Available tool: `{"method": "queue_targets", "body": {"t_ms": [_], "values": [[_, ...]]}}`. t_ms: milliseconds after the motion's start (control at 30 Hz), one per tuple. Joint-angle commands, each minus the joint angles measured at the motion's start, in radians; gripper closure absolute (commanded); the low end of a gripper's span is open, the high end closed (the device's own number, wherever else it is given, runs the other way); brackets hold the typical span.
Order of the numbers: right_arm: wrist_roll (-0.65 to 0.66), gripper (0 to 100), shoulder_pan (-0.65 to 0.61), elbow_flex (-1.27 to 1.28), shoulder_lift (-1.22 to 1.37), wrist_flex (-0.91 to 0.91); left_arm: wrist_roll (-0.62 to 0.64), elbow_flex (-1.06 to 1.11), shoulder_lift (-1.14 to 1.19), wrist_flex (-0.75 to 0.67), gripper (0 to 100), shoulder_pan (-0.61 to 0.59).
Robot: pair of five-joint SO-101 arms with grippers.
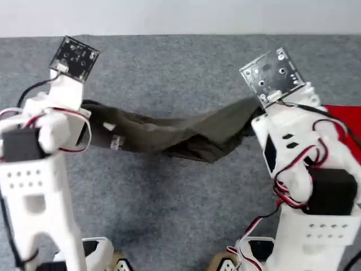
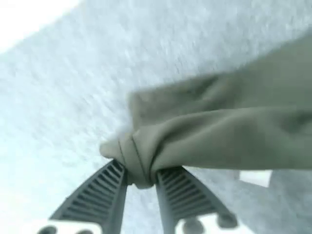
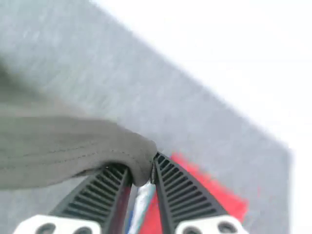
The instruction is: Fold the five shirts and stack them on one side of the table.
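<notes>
An olive-green shirt (image 1: pixel 175 135) hangs stretched between the two arms above the grey table, sagging in the middle. My left gripper (image 2: pixel 141 178) is shut on a bunched edge of the olive shirt (image 2: pixel 219 141), whose white label (image 2: pixel 254 178) shows beside the fingers. My right gripper (image 3: pixel 142 178) is shut on the other end of the olive shirt (image 3: pixel 63 146). In the high view the left arm (image 1: pixel 45 135) holds the cloth at the left and the right arm (image 1: pixel 299 152) holds it at the right.
A red garment (image 1: pixel 345 127) lies at the table's right edge behind the right arm, also seen as red cloth (image 3: pixel 209 200) past the right fingers. The grey felt table surface (image 1: pixel 169 62) extends to the back edge, with open room in front (image 1: pixel 169 214).
</notes>
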Motion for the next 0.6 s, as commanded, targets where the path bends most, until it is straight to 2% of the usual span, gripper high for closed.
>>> {"method": "queue_targets", "body": {"t_ms": [0,133,267,467,567], "values": [[0.058,98.9,0.012,-0.089,-0.028,-0.134,-0.072,-0.038,-0.104,-0.129,99,0.002],[0.15,98.9,0.012,-0.146,-0.027,-0.275,-0.133,-0.038,-0.15,-0.259,99,0.0],[0.233,98.9,0.012,-0.21,-0.027,-0.366,-0.138,-0.038,-0.189,-0.358,99,-0.002],[0.364,98.9,0.013,-0.351,-0.028,-0.437,-0.144,-0.038,-0.292,-0.437,100,-0.002],[0.396,98.9,0.019,-0.4,-0.038,-0.435,-0.247,-0.039,-0.364,-0.44,100,-0.002]]}}
